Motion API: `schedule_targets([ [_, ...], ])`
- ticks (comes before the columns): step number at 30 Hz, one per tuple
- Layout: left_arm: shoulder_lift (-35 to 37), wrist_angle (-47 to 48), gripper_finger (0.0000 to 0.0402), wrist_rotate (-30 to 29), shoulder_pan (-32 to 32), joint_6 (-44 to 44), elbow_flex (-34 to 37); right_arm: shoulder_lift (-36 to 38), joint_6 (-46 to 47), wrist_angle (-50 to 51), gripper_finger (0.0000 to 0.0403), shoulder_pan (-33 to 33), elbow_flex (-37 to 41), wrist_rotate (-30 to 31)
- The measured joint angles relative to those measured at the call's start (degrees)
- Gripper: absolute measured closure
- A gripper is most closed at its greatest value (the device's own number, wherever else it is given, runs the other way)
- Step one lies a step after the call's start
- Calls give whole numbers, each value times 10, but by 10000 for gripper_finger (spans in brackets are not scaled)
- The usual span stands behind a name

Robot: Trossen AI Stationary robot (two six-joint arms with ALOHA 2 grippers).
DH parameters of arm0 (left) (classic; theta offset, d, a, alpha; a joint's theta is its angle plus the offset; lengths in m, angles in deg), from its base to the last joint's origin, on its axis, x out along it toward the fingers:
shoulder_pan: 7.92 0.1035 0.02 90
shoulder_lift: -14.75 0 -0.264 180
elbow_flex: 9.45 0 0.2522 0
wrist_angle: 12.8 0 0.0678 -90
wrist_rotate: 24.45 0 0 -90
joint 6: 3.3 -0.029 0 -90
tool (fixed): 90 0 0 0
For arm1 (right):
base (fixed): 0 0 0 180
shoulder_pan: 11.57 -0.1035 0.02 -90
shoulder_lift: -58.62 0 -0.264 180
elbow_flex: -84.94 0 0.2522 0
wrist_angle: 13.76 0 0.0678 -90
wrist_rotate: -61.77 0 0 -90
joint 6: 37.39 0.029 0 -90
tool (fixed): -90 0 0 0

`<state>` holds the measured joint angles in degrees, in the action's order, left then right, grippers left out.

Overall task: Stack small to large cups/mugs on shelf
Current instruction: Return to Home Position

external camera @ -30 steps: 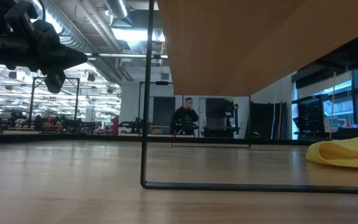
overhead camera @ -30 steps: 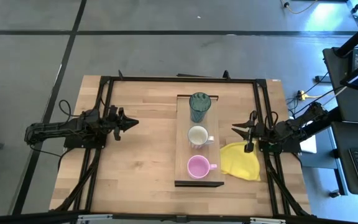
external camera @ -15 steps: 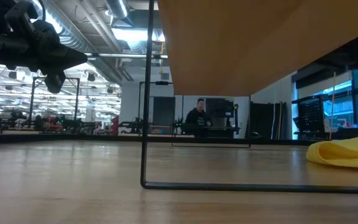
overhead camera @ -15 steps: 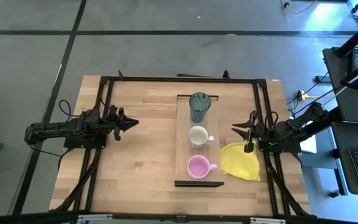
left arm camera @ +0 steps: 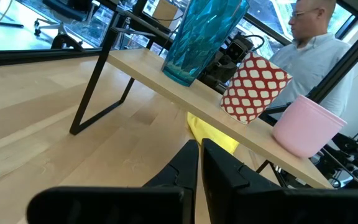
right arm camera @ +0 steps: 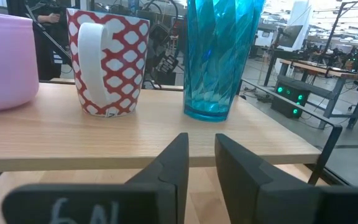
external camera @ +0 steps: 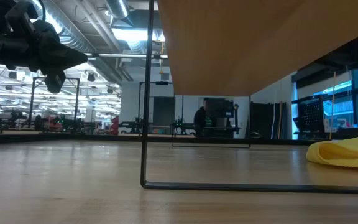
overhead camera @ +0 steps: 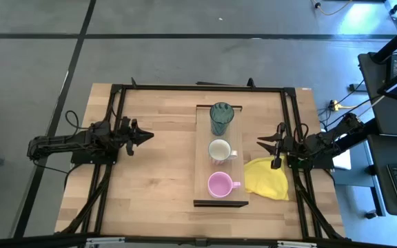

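- Three vessels stood in a row on the shelf point(overhead camera: 202, 165), nearest to farthest: pink mug point(overhead camera: 219, 184), red-and-white patterned mug point(overhead camera: 218, 149), teal tumbler point(overhead camera: 220, 118).
- Left claw point(overhead camera: 145, 136), fingers together and empty, hung over the table's point(overhead camera: 157, 179) left side.
- Right claw point(overhead camera: 260, 144), fingers slightly apart and empty, hung opposite, near a yellow cloth point(overhead camera: 267, 178).
- Placing looked finished. Parking both arms seemed the step in hand, calling only for staying clear of the shelf.

tumbler point(overhead camera: 220, 118) x1 | mugs point(overhead camera: 218, 184) point(overhead camera: 218, 149) x2 | shelf point(overhead camera: 202, 167) x1 | cloth point(overhead camera: 267, 178) x1 | tools point(overhead camera: 147, 136) point(overhead camera: 259, 144) x2
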<state>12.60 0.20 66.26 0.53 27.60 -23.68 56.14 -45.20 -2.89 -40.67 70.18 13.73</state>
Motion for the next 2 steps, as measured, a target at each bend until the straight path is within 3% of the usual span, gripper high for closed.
schedule_targets([
  [2,0,0,388,0,0,0,0,0,0,0,322,0,0,0],
])
